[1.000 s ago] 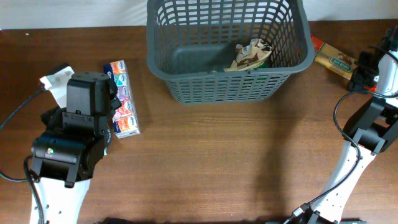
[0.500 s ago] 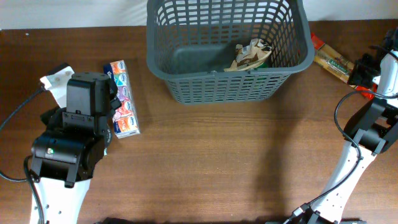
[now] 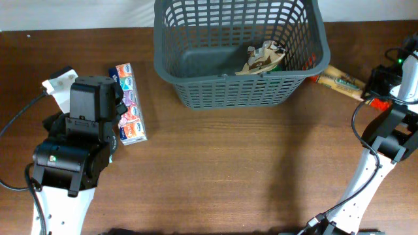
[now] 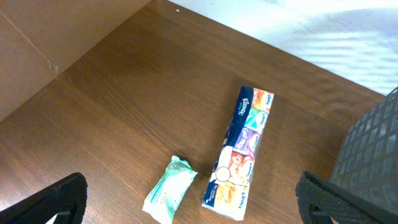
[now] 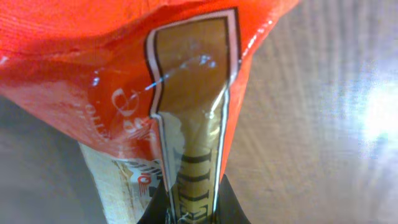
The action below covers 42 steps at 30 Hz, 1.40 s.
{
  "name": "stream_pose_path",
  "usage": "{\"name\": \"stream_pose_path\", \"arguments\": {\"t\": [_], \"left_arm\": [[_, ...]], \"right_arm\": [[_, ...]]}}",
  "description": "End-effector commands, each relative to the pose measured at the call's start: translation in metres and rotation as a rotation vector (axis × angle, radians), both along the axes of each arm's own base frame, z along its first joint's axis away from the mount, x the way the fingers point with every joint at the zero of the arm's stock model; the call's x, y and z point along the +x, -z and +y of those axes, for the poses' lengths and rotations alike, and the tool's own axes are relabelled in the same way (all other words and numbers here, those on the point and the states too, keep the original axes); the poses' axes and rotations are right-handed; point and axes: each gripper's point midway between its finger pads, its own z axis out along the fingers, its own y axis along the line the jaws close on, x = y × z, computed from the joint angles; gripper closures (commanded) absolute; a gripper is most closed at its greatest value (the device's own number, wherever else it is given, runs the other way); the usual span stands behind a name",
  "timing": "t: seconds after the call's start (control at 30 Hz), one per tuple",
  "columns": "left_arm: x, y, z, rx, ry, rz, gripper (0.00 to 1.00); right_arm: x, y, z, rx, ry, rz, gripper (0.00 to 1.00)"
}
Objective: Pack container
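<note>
- Large dark grey plastic lattice basket [image 3: 235, 88]: far edge of brown wooden table [image 3: 228, 176], centre.
- Right gripper [image 3: 377, 85]: clamped on long orange-and-tan foil packet [image 3: 339, 81] near right edge, packet's far end just beside basket.
- Left gripper [image 4: 199, 198]: jaws wide apart, empty, above multicolour tissue pack [image 4: 239, 152] near left edge.

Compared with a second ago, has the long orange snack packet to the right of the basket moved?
Yes. The snack packet, gripped by the right claw, has slid nearer the robot and toward the container; its end now sits at the container's near right corner.
</note>
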Motion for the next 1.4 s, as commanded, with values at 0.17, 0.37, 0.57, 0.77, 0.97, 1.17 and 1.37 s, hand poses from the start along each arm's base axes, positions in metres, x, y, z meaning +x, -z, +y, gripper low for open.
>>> {"name": "stream_pose_path", "arguments": {"t": [0.17,0.37,0.57,0.77,0.97,1.17,1.37], "left_arm": [[0.000,-0.005,0.001,0.002,0.004,-0.010,0.00],[0.000,-0.005,0.001,0.002,0.004,-0.010,0.01],[0.000,-0.005,0.001,0.002,0.004,-0.010,0.00],[0.000,-0.005,0.001,0.002,0.004,-0.010,0.00],[0.000,-0.005,0.001,0.002,0.004,-0.010,0.01],[0.000,-0.005,0.001,0.002,0.004,-0.010,0.01],[0.000,-0.005,0.001,0.002,0.004,-0.010,0.01]], "right_arm": [[-0.050,0.021,-0.019,-0.037,-0.136,0.191,0.96],[-0.047,-0.026,-0.054,-0.174,-0.179,0.115,0.96],[-0.024,-0.116,-0.076,-0.366,-0.302,-0.093,0.96],[-0.023,-0.245,-0.072,-0.613,-0.406,-0.339,0.96],[-0.043,-0.343,-0.041,-0.752,-0.456,-0.531,0.96],[-0.062,-0.393,-0.017,-0.835,-0.490,-0.621,0.96],[-0.065,-0.387,-0.023,-0.850,-0.505,-0.569,0.85]]}}
